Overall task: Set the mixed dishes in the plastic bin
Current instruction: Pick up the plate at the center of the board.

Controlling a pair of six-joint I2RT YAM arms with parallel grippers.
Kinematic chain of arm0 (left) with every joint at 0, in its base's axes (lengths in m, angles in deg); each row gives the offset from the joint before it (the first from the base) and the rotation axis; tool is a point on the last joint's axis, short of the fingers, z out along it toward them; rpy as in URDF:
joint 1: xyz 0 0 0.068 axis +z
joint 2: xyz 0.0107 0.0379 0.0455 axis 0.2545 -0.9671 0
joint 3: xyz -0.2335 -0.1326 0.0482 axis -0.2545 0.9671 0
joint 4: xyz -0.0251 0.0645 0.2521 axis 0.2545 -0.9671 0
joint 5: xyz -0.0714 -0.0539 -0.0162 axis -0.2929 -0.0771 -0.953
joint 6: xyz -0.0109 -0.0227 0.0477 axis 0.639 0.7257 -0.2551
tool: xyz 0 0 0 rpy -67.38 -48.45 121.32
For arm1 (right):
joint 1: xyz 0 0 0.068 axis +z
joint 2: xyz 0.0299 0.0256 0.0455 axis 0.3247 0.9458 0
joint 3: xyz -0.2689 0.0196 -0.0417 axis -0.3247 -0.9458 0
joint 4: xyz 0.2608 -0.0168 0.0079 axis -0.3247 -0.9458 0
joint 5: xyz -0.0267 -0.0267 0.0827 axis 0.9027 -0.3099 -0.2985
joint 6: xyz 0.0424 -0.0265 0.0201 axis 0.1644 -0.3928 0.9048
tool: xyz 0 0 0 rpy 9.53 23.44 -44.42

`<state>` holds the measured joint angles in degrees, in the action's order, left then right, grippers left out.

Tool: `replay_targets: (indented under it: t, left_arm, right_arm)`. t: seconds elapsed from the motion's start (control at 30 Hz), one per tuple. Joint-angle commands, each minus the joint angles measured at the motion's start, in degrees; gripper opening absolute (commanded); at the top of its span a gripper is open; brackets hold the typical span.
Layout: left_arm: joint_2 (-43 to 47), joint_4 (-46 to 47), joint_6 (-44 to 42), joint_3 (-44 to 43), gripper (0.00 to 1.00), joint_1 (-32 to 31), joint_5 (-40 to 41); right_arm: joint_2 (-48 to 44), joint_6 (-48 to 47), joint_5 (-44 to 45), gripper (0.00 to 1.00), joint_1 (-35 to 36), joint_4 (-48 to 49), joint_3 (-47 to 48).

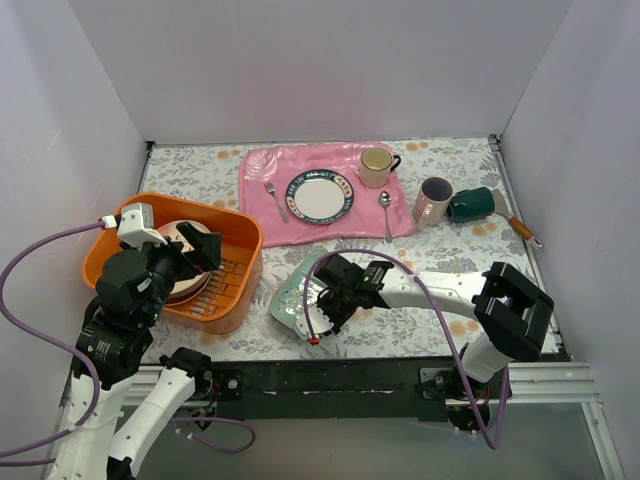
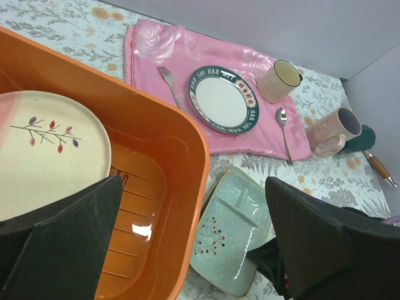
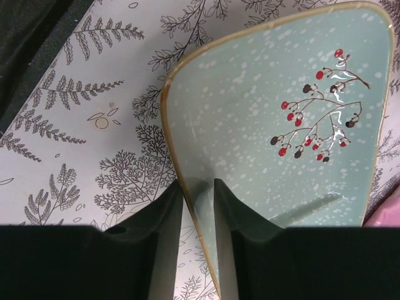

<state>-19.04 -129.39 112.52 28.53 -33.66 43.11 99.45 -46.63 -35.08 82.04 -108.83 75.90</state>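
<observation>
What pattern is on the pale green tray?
The tray shows a red-and-dark berry branch, best in right wrist view.

The table (image 1: 200, 170), covered in a floral print, carries an orange plastic bin (image 1: 248, 240) at left and a pink cloth mat (image 1: 262, 225) at the back. A pale green divided tray (image 1: 290, 300) sits near the front. At right, a dark green mug (image 1: 474, 204) lies on its side against a pink mug (image 1: 432, 200), with a wooden-handled utensil (image 1: 522, 230) just beyond.

tray (image 3: 262, 125): glazed, glossy; I catch highlights on its smooth speckled face
bin (image 2: 181, 144): orange plastic, smooth and shiny
plate (image 2: 50, 150): cream, duller satin finish
mat (image 2: 156, 44): pink cloth with a satin sheen
counter (image 3: 81, 112): matt printed covering
spoon (image 2: 280, 116): polished metal
my right gripper (image 3: 199, 194): matt black, faintly grainy
</observation>
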Motion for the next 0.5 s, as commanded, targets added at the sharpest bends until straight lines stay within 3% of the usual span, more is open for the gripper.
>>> replay_targets:
  t: [0.0, 0.13, 0.27, 0.47]
  left_arm:
    - [-0.3, 0.1, 0.2, -0.8, 0.98, 0.0, -0.5]
    - [-0.2, 0.6, 0.2, 0.0, 0.98, 0.0, -0.7]
    - [-0.2, 1.4, 0.5, 0.2, 0.98, -0.1, -1.6]
    - [-1.0, 2.8, 0.4, -0.4, 0.98, 0.0, -4.1]
  right_arm:
    - [-0.1, 1.0, 0.9, 0.3, 0.3, 2.2, -1.1]
    - [-1.2, 1.3, 0.7, 0.2, 0.3, 1.2, -1.9]
    - [-2.4, 1.9, 0.4, 0.03, 0.2, 0.5, -1.8]
    - [-5.0, 2.7, -1.0, 0.01, -0.1, -1.6, 0.3]
